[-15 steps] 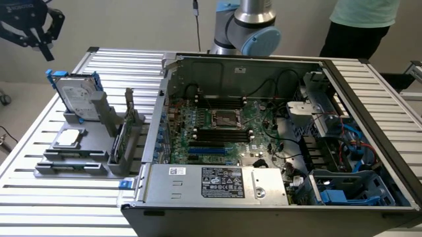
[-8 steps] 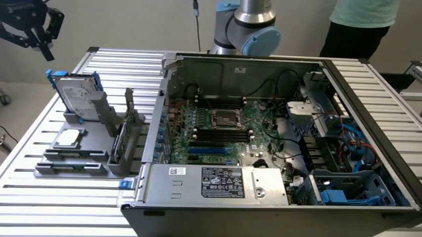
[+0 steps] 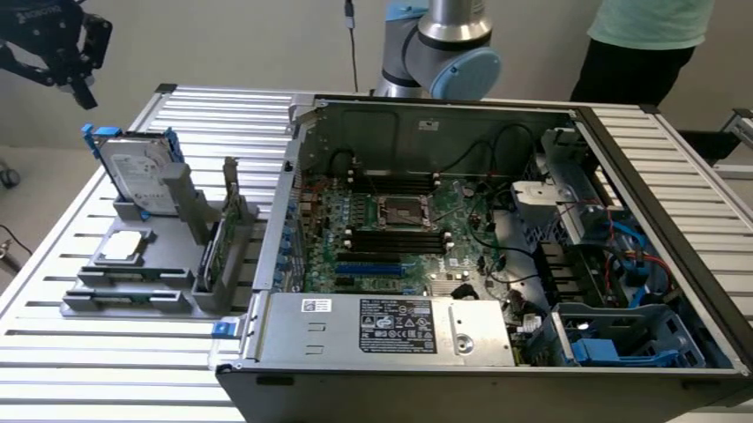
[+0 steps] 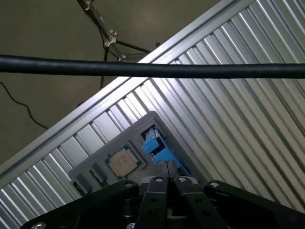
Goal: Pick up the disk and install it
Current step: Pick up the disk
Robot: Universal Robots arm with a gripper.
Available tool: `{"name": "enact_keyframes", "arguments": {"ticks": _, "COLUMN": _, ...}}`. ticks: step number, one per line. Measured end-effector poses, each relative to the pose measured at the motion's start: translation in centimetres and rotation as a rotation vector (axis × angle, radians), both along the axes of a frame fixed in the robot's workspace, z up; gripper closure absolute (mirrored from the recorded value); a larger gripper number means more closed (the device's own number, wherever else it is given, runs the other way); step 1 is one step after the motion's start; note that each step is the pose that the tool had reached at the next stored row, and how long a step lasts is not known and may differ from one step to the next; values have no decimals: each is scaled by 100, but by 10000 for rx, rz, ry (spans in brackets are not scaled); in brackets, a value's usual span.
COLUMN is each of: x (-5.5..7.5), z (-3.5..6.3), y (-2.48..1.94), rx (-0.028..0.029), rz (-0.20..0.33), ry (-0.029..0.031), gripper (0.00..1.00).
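While pincer [image 3: 80,88] hangs shut, empty, at 11 o'clock of disk [image 3: 136,167] in exterior view, disk stands upright in rack [image 3: 189,207] on counter [image 3: 70,352]; case [image 3: 424,123] at its 3 o'clock.

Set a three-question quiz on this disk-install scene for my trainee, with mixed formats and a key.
1. True or false: the computer case lies open, with its motherboard showing.
2. The disk stands upright in: A) the grey holder on the table; B) the computer case; C) a cardboard box.
3. Fill in: the gripper is ____ (open or shut).

Key: 1 true; 2 A; 3 shut.
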State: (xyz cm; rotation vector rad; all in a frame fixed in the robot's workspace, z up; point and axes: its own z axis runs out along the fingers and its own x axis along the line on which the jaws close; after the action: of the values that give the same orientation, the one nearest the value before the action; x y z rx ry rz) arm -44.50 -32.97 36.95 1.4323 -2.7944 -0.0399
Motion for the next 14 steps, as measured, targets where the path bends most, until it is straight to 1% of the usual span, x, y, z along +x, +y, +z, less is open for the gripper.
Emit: {"name": "enact_keyframes", "arguments": {"ticks": 14, "x": 0, "z": -12, "y": 0, "rx": 0, "rz": 2551, "ry": 0, "gripper": 89}}
